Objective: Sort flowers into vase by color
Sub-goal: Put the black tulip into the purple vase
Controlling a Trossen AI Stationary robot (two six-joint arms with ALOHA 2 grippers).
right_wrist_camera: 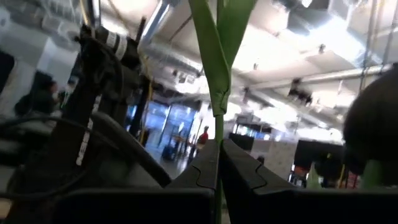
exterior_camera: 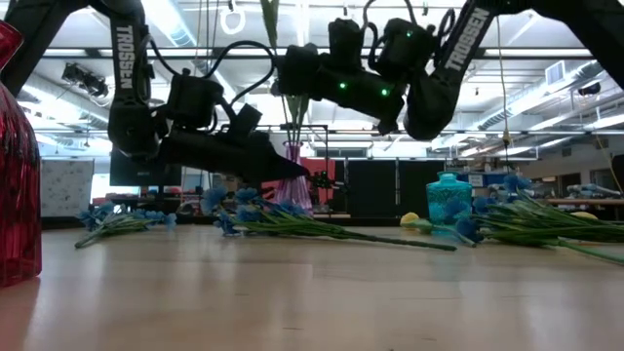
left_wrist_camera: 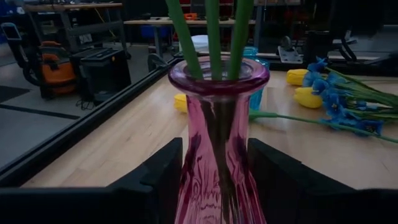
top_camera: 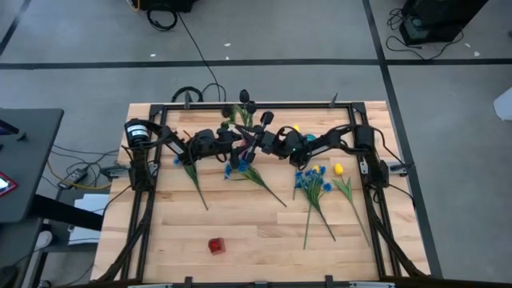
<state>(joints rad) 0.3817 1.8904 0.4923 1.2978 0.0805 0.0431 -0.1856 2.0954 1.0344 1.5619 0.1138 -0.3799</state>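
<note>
Your left gripper (left_wrist_camera: 214, 180) hugs the pink vase (left_wrist_camera: 217, 124); right gripper (right_wrist_camera: 219, 162), pinched on a tulip stem (right_wrist_camera: 217, 74), holds it upright in the mouth.

My wooden table (top_camera: 240, 228) carries blue flowers (top_camera: 314, 182) and a yellow tulip (top_camera: 338, 169) lying flat on my right. A small red block (top_camera: 216, 246) sits near the front edge, and a pink vase (left_wrist_camera: 217, 143) stands at the back.

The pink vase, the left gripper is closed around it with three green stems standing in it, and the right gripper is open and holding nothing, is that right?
Not quite. The right gripper is shut on a green stem, as the right wrist view shows. The rest holds: in the left wrist view the left gripper is closed around the pink vase, with three green stems standing in it.
</note>
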